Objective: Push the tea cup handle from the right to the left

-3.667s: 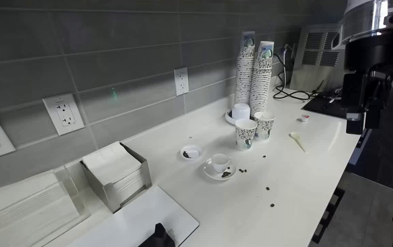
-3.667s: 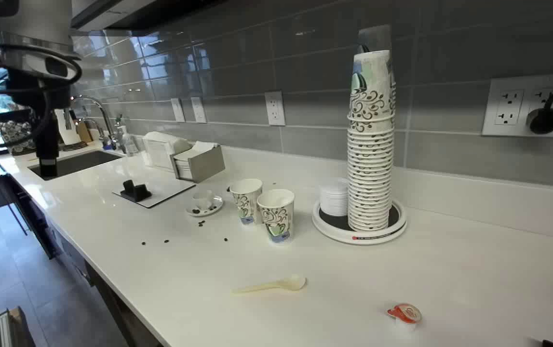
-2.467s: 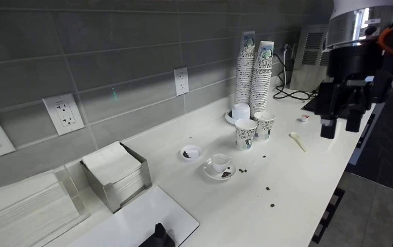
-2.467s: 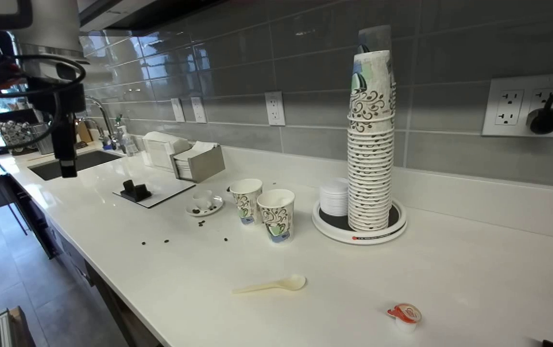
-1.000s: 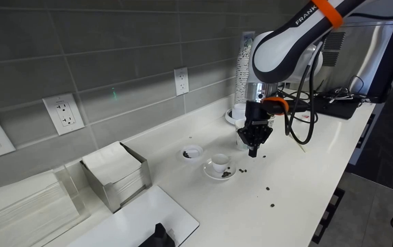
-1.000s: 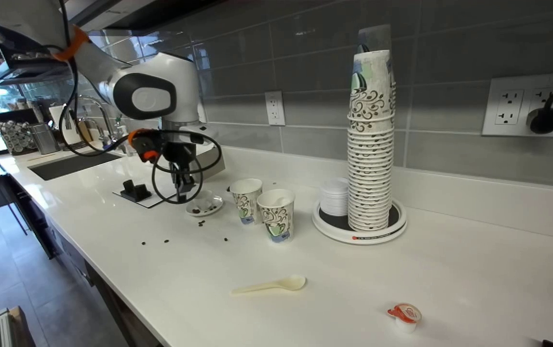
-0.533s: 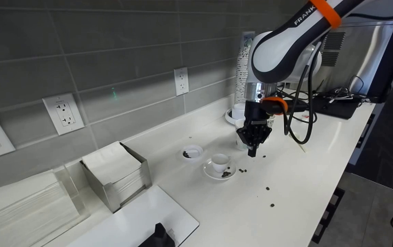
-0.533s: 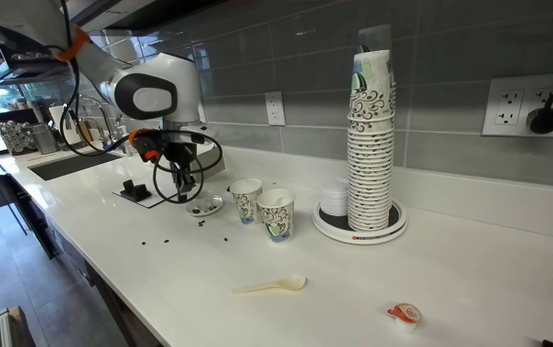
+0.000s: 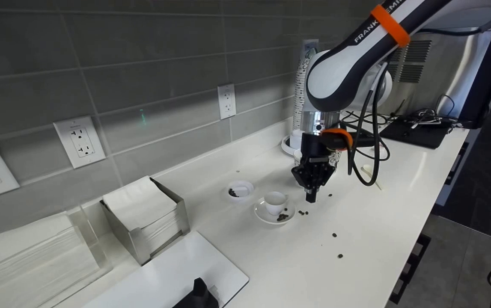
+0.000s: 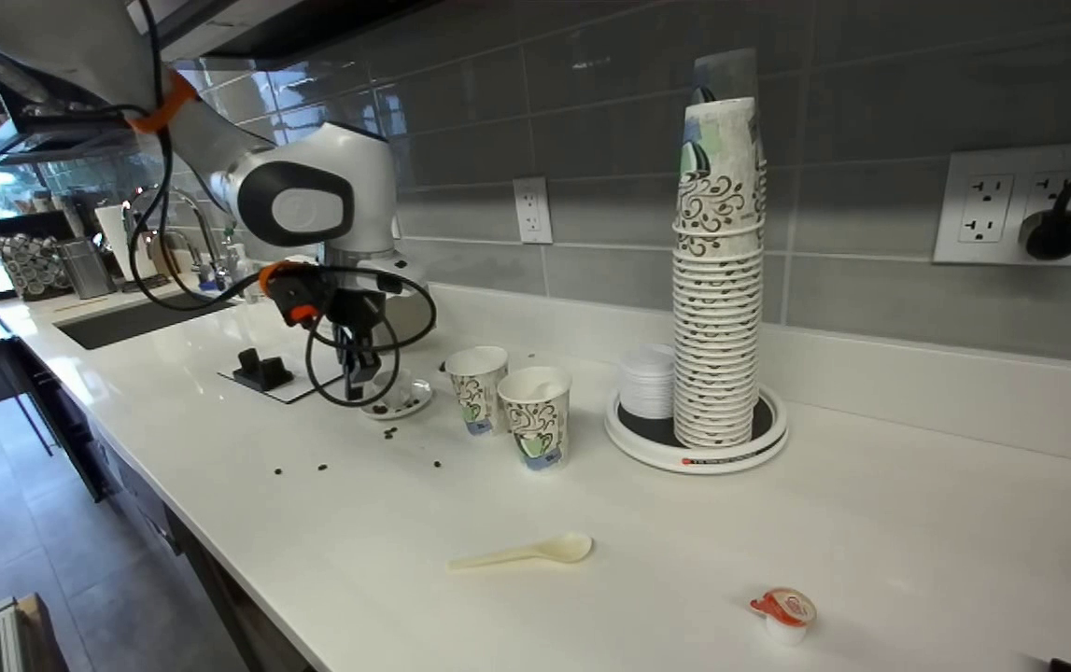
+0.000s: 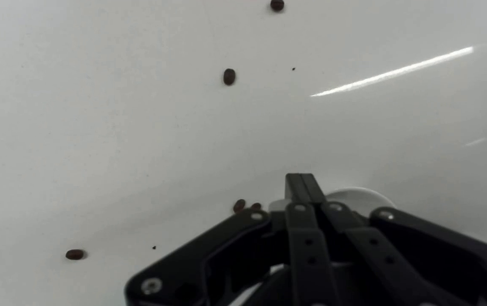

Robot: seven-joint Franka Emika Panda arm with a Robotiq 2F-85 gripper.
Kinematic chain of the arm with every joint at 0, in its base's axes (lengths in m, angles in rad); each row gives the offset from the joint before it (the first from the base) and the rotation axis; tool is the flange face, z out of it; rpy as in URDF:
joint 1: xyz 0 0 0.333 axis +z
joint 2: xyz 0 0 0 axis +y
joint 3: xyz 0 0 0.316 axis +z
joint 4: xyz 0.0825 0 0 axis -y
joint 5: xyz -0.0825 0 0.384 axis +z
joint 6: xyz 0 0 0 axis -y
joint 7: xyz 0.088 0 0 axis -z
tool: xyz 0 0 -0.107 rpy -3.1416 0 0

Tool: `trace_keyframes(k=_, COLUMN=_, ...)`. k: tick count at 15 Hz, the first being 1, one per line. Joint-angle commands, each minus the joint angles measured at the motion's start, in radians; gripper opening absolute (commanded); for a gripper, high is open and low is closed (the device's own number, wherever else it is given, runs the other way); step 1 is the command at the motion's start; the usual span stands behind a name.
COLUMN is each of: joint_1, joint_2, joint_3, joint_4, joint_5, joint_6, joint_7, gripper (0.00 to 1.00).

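One pincer (image 11: pixel 302 183) is suspended, tips downward, over the white counter (image 9: pixel 288 269); its two fingers (image 11: pixel 294 190) are pressed together along a thin seam, as is best seen in the wrist view. The tea cup (image 9: pixel 274 207) is placed to the left of the pincer in an exterior view, upright on its saucer (image 9: pixel 263 217) and near the fingers. The handle (image 9: pixel 287 198) is located on the side of the cup facing the pincer, and in that view a gap is left between the two. Dark beans (image 9: pixel 283 217) are strewn on the saucer, and loose beans (image 11: pixel 229 77) are scattered over the counter to the left of the fingers in the wrist view. There, a curved white rim (image 11: pixel 360 191) is partly covered by the pincer; whether it belongs to cup or saucer cannot be told. Farther to the left of the pincer, past the cup, a small white dish (image 9: pixel 248 188) and a napkin holder (image 9: pixel 184 220) are set. To the right of the pincer in an exterior view, two patterned paper cups (image 10: pixel 535 411) are stood side by side; farther right, a tall cup stack (image 10: pixel 720 317) is borne on a round tray (image 10: pixel 638 450).
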Motion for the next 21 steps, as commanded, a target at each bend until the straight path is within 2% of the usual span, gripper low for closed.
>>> trace_keyframes(k=1, joint_1=-0.002, joint_2=0.064, joint_3=0.01, joint_4=0.052, joint_5=0.065, joint_6=0.015, joint_7=-0.056, gripper=0.0)
trace_keyframes(k=8, joint_1=0.002, joint_2=0.143, joint_3=0.015, joint_4=0.099, joint_5=0.047, joint_6=0.082, joint_7=-0.06, gripper=0.0)
trace_keyframes(k=21, joint_1=0.006, joint_2=0.174, joint_3=0.006, joint_4=0.101, joint_5=0.006, joint_6=0.218, joint_7=-0.037, gripper=0.0)
